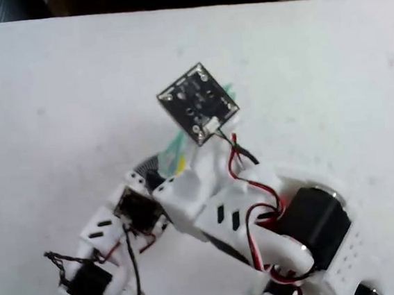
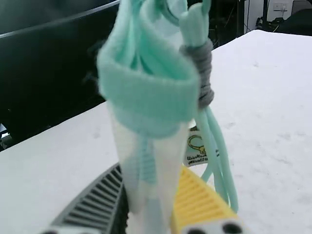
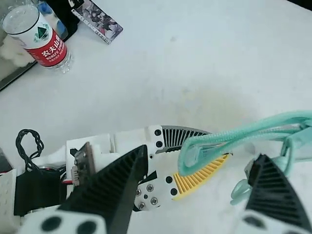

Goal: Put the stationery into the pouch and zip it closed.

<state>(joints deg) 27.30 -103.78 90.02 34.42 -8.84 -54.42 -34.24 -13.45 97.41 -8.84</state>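
— So, where is the pouch?
— Around the middle of the table, between the two arms. The left gripper has it pinched, with the grey finger on one side and the yellow on the other, both pressed against its translucent wall.
— And the right gripper?
— Its black fingers are spread wide and hold nothing. The mint cord from the pouch crosses the gap between them, though I cannot tell if it sits at their level.
— Which way does the pouch lie?
— From above, the mint runs near left to far right, away from the left arm and under the right wrist. I'd judge the right arm is nearer the cord and better placed to draw the zip.
— Stationery inside?
— Cannot tell.
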